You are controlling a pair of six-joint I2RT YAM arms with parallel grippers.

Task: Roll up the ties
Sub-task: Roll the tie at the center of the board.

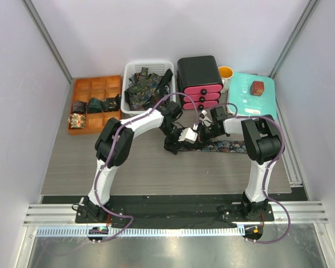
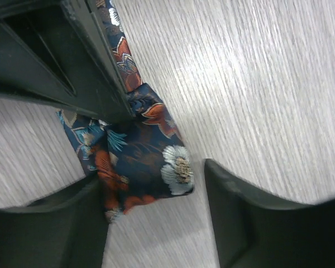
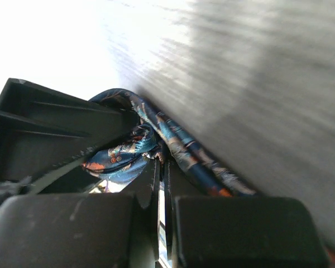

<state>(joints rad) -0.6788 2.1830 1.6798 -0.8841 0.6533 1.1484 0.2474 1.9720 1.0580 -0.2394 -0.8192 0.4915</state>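
Left wrist, folded end of tie [image 2: 139, 162] btwn open fingers of L pincer [image 2: 153, 187], R pincer [image 3: 163, 167] shut, tips against tie.

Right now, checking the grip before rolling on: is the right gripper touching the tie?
Touching. Left wrist view: the right gripper, shut, presses on the tie, whose fabric runs out from under its tips.

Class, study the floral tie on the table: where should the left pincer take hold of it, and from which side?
I'd grip the tie at its folded end, from above, astride its long edges: it lies flat and narrow between the fingers of the open left pincer.
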